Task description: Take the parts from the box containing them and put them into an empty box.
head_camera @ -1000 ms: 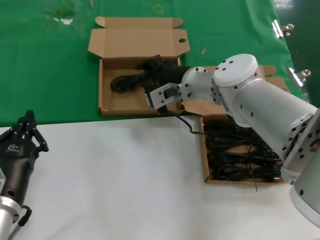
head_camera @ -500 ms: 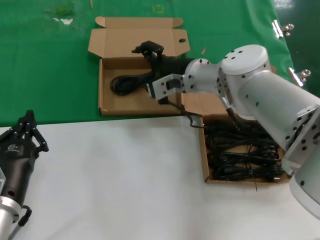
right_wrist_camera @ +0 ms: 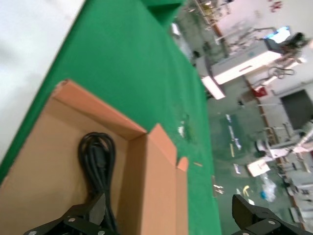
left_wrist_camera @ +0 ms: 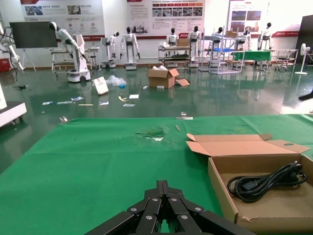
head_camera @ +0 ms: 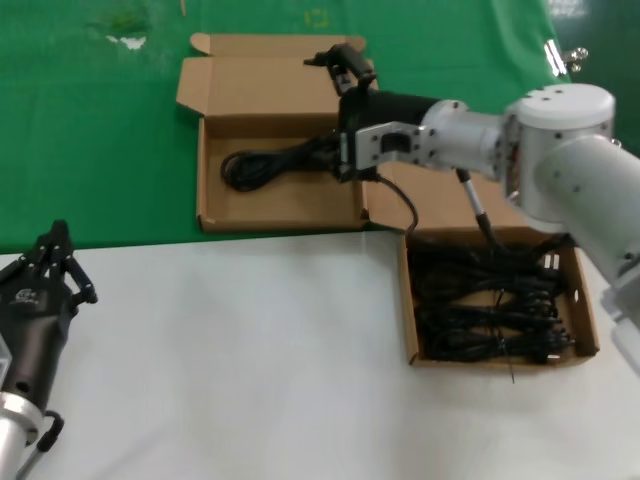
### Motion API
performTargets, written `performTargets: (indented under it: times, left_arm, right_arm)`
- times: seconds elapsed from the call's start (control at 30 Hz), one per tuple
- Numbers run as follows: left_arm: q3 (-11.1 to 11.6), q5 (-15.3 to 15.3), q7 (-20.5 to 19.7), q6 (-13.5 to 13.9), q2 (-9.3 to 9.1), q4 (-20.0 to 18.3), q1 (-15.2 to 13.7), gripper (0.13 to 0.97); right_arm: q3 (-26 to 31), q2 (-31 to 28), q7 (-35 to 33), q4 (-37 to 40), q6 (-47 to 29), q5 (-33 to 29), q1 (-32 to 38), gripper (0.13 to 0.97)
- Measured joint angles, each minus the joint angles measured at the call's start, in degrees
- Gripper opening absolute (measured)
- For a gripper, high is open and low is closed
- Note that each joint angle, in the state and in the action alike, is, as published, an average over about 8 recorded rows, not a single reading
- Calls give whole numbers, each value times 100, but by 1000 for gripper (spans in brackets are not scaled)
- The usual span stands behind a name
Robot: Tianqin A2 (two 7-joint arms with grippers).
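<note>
On my far left the left gripper [head_camera: 55,262] sits parked over the white table [head_camera: 250,350], its jaws together and holding nothing. Next across is the receiving box [head_camera: 278,172], lid folded back on the green cloth [head_camera: 90,120]; one black power cord [head_camera: 268,163] lies looped inside it, toward the back of the floor of the box. The right gripper [head_camera: 343,62] is raised above that box's back right corner, over the open lid, with its jaws spread apart and empty; the right wrist view looks down on the cord lying free below. Further right, the source box [head_camera: 412,330] holds a dense tangle of cords [head_camera: 490,305].

I judge the drop of this cord finished, so the step in hand is the return trip. Next I need to swing the right arm back over the source box, pick one bundle out of the tangle, and close on it without snagging its neighbours.
</note>
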State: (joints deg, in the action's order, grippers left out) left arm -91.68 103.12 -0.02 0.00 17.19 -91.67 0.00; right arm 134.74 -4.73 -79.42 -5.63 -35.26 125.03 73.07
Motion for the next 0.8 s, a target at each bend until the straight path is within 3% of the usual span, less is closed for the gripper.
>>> performTargets:
  times: [0.33,0.8]
  left_arm:
    - [0,0,0,0,0,0,0,140]
    - [0,0,0,0,0,0,0,140]
  right_arm:
    - [-984,-1164,1407,-2274,213,-703,-1084,947]
    - [-1904,-2618,3773,-5248,1232,-1563,-2859,966]
